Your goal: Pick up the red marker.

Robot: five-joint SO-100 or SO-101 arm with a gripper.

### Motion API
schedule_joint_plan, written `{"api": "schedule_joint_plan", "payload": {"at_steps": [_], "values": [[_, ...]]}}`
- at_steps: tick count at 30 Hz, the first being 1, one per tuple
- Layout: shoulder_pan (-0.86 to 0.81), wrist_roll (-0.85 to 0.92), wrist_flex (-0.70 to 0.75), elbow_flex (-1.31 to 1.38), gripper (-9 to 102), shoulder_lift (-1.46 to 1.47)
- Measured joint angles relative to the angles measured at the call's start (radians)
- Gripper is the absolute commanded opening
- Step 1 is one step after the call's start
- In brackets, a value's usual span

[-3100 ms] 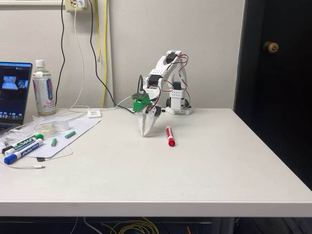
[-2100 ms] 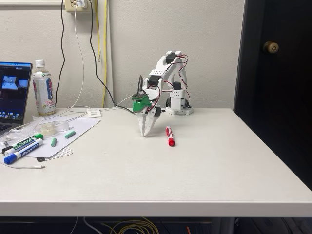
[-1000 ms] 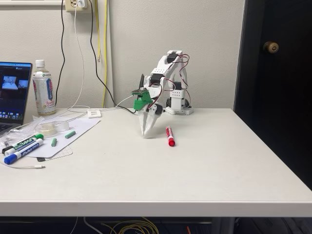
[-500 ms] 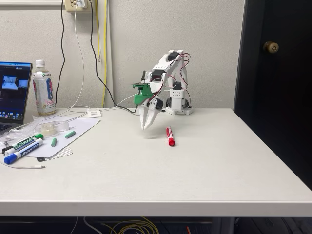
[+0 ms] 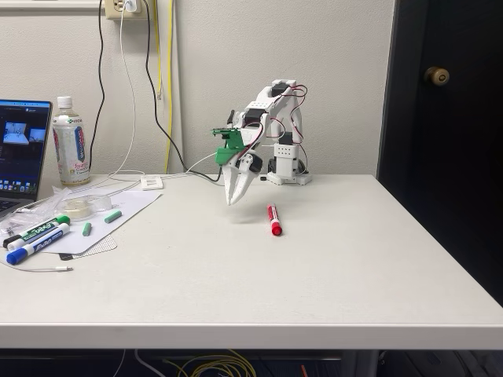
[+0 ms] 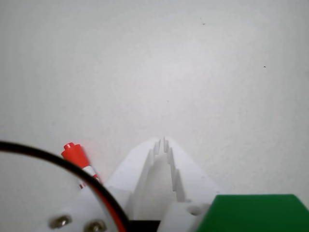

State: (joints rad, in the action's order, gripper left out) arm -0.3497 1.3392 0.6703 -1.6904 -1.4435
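The gripper (image 5: 231,201) hangs above the table (image 5: 330,267) with its tips pointing down, clear of the surface. In the wrist view the gripper (image 6: 161,140) has its two white fingers (image 6: 186,166) drawn nearly together, tips almost touching, with nothing between them.

The red marker (image 5: 273,219) lies flat on the table just to the right of the gripper in the fixed view, untouched, its red cap toward the camera. In the wrist view the red marker (image 6: 76,157) shows its cap beside the fingers, partly behind a black cable (image 6: 58,162).

Well to the left of the gripper in the fixed view lie a green marker (image 5: 39,228) and a blue marker (image 5: 33,246), with a bottle (image 5: 70,144) and a laptop (image 5: 22,151) behind.
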Motion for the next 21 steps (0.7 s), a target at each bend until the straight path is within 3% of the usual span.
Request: {"api": "schedule_joint_plan", "payload": {"at_steps": [21], "values": [[0.158, 0.028, 0.201, -0.002, 0, -0.044]]}}
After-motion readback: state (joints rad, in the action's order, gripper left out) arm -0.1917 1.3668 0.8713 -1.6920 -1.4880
